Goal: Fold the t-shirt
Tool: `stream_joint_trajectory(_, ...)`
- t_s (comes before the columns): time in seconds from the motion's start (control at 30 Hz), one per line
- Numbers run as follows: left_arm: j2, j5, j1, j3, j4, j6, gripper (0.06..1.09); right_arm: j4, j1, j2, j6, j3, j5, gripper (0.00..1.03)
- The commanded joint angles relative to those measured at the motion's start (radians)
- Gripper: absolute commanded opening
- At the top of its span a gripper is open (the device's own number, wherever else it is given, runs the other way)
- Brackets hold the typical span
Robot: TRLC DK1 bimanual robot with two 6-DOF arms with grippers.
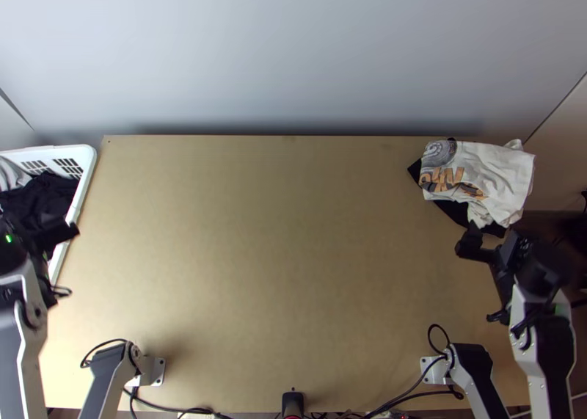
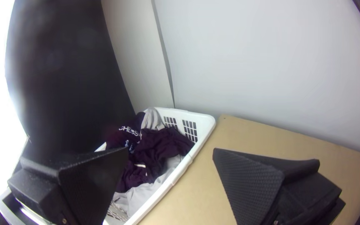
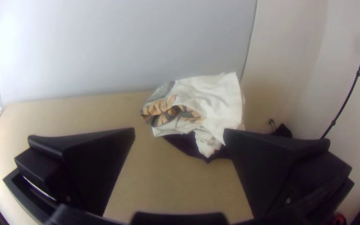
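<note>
Wooden table [image 1: 279, 272]; far right corner: rumpled white shirt [image 1: 493, 171] on dark cloth [image 1: 451, 210], probably set aside. Left edge: basket [image 1: 89, 171], likely supply. Left gripper [image 2: 171, 149], right gripper [image 3: 179, 129]: fingers open.

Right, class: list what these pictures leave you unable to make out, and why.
Dark cloth, top view: mostly covered by the white shirt.
The shirt's full print, right wrist view: lost in its folds.
Basket, top view: left part cut off by the picture's edge.
</note>
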Motion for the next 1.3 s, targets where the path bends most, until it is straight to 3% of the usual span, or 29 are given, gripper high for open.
stream_joint_trajectory(0.0,0.265,0.004,0.043,0.193,0.058,-0.039,1.04,-0.100,0.100,0.157,0.034,0.199,0.047,0.99)
stream_joint_trajectory(0.1,0.382,0.013,0.080,0.232,0.072,-0.147,1.04,-0.131,0.147,0.159,0.090,0.221,0.099,0.99)
stream_joint_trajectory(0.17,0.468,0.012,0.106,0.273,0.056,-0.167,1.04,-0.231,0.140,0.218,0.166,0.279,0.116,0.99)
stream_joint_trajectory(0.33,0.719,0.007,0.213,0.419,-0.017,-0.115,1.04,-0.330,0.173,0.274,0.087,0.411,0.113,0.99)
stream_joint_trajectory(0.47,0.989,-0.015,0.320,0.641,-0.243,-0.115,1.04,-0.381,0.161,0.294,0.083,0.472,0.111,0.99)
stream_joint_trajectory(0.7,1.142,0.016,0.452,0.675,-0.085,-0.072,1.04,-0.465,0.132,0.304,0.001,0.494,0.099,0.99)
stream_joint_trajectory(1.27,1.529,0.035,0.492,0.724,0.098,-0.090,1.04,-0.593,0.129,0.396,-0.005,0.572,0.062,0.99)
